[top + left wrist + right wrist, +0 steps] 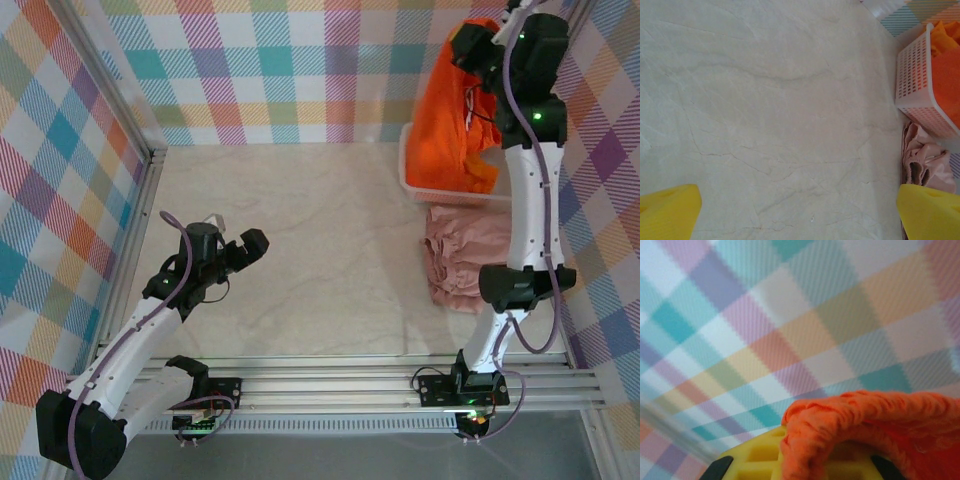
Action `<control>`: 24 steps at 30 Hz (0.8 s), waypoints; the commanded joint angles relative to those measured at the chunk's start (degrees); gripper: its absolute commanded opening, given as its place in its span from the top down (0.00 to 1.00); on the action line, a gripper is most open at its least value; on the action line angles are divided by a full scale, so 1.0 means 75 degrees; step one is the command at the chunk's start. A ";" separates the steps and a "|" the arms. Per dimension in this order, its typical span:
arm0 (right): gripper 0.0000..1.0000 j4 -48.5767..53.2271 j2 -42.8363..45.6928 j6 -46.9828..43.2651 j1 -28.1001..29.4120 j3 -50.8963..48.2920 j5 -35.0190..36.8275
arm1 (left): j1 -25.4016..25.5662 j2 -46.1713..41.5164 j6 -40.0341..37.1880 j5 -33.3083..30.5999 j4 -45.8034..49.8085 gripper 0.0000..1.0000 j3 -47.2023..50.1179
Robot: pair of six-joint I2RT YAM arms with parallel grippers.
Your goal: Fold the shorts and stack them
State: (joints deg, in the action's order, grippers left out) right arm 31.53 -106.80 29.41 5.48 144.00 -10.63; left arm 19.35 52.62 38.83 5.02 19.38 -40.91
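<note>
The right gripper (pixel 480 45) is up at 1 o'clock in the top view, against the checked wall (pixel 300 70). Its jaws are pinched narrow on the orange shorts (pixel 455 125). In the right wrist view the gathered orange waistband (pixel 860 412) bunches over a yellow finger (pixel 762 457). The orange cloth hangs from the grip down into the white lattice basket (pixel 412 180); whether one pair or more is lifted is hard to tell from here. The pink shorts (pixel 455 265) lie roughly folded on the table (pixel 320 250) at 3 o'clock, just on the near side of the basket. The left gripper (pixel 240 250) hovers at 8 o'clock, jaws spread wide and holding nothing. Its yellow fingertips (pixel 667 212) frame bare tabletop, with the basket and pink shorts off at 3 o'clock.
</note>
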 commanded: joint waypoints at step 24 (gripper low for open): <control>1.00 -0.0593 0.1313 -0.1436 0.2922 -0.3425 -0.0129 | 0.0161 -0.1271 0.0179 0.0067 -0.0636 0.00 -0.0141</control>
State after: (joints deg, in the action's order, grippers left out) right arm 28.51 -100.62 21.47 26.24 127.72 -12.67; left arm 19.77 42.76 39.62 5.04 14.90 -40.95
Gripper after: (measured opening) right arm 0.090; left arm 0.999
